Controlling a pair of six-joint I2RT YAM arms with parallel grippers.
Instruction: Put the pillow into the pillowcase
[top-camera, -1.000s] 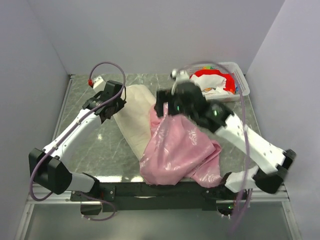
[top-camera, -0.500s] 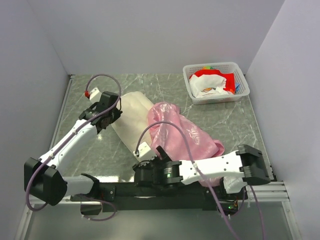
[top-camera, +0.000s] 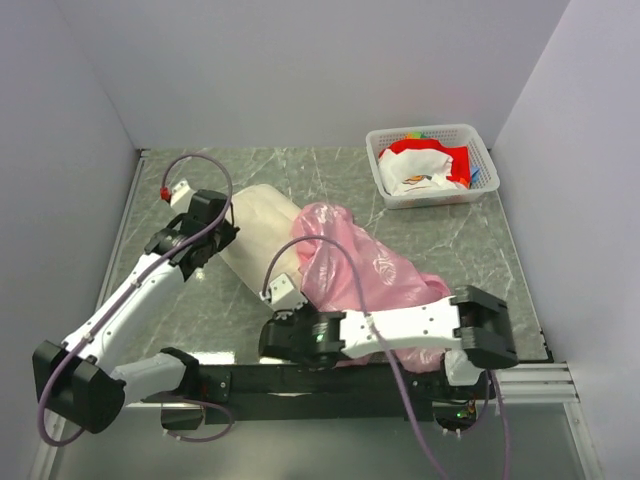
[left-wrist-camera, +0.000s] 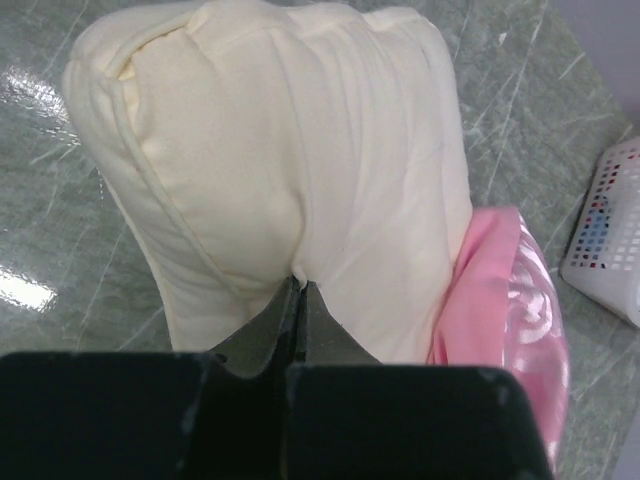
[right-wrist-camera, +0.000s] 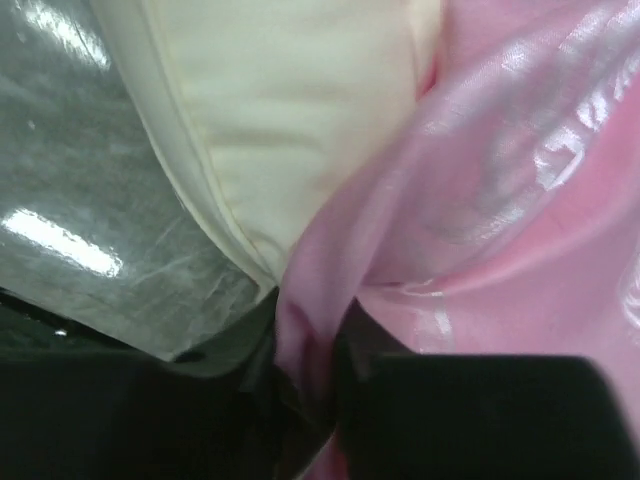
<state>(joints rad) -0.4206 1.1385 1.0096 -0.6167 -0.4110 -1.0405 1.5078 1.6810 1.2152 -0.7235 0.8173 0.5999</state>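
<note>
Left tool (left-wrist-camera: 300, 300) clamped on pillow (left-wrist-camera: 300, 150) end, anchoring it. Right tool (right-wrist-camera: 305, 345) pinches pillowcase (right-wrist-camera: 500, 200) edge, likely to draw it over. Pillow on surface (left-wrist-camera: 40, 200), partly under pillowcase.

From above we cannot see the near part of the cream-white soft rectangular pillow (top-camera: 255, 225), because the thin pink fabric pillowcase (top-camera: 370, 270) covers it. The right gripper (right-wrist-camera: 308, 342) shows only as a dark blur around a pink fold. The left wrist view's edge cuts off the white plastic lattice basket (left-wrist-camera: 608, 235), and we cannot make out its contents.
</note>
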